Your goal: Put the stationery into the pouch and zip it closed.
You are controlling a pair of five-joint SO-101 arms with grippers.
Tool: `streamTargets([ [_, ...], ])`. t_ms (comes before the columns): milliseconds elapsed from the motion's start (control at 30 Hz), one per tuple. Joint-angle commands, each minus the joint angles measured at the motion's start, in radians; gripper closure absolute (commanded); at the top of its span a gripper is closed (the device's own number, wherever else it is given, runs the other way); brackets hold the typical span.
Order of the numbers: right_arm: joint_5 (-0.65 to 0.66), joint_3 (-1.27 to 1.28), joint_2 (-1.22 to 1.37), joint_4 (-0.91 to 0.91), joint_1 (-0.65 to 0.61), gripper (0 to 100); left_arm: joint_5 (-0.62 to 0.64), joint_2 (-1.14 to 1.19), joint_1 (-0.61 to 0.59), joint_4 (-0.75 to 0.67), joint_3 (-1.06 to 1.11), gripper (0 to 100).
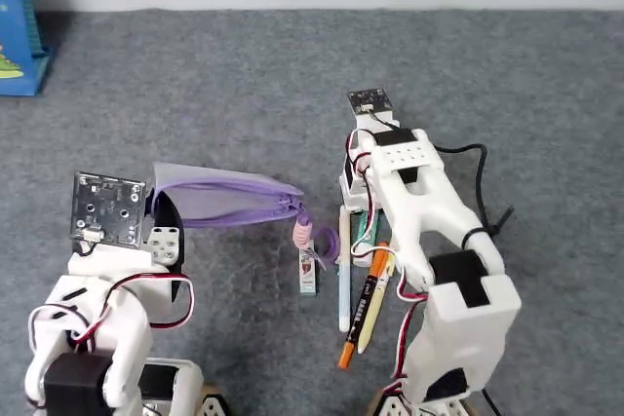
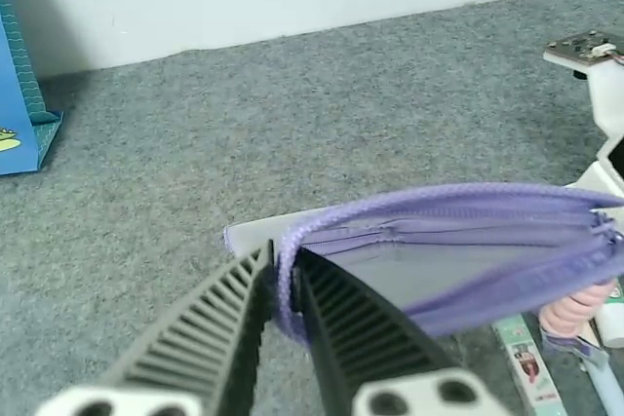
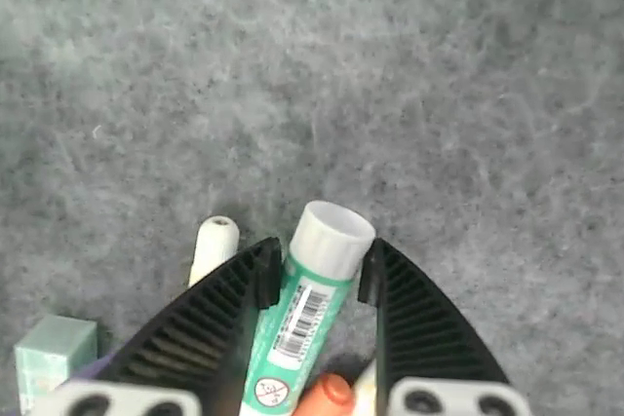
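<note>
The purple pouch [image 1: 229,197] hangs unzipped over the carpet, and my left gripper [image 1: 161,209] is shut on its left end. In the left wrist view the fingers [image 2: 336,314] pinch the pouch's [image 2: 458,250] rim, with the pink zipper pull [image 2: 570,314] at the far end. My right gripper [image 1: 363,216] is down over the stationery pile. Its fingers [image 3: 249,304] sit tight on both sides of a green glue stick [image 3: 307,314] with a white cap. An orange pen [image 1: 363,314], a yellow pen [image 1: 380,299] and a pale blue pen [image 1: 343,275] lie beside it.
A small eraser-like block [image 1: 308,270] lies under the pink pull [image 1: 304,234]. A blue box [image 1: 18,36] stands at the back left by the wall. Open grey carpet stretches behind both arms.
</note>
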Motion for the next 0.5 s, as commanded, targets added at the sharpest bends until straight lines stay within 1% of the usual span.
streamTargets([
  [0,-0.006,-0.040,0.001,0.013,0.010,97.9,0.014,0.006,0.005,-0.018,0.010,99],
  [33,-0.006,-0.054,-0.001,0.033,0.010,99.8,0.014,0.003,0.006,-0.018,0.015,99],
  [100,-0.006,-0.075,-0.019,0.102,0.012,98.0,0.014,0.006,0.006,-0.020,0.019,99],
  [200,-0.006,-0.091,-0.090,0.196,0.012,98.9,0.014,0.006,0.005,-0.020,0.018,99],
  [467,-0.006,-0.089,-0.420,0.375,0.061,99.1,0.009,0.009,0.009,-0.018,-0.024,99],
])
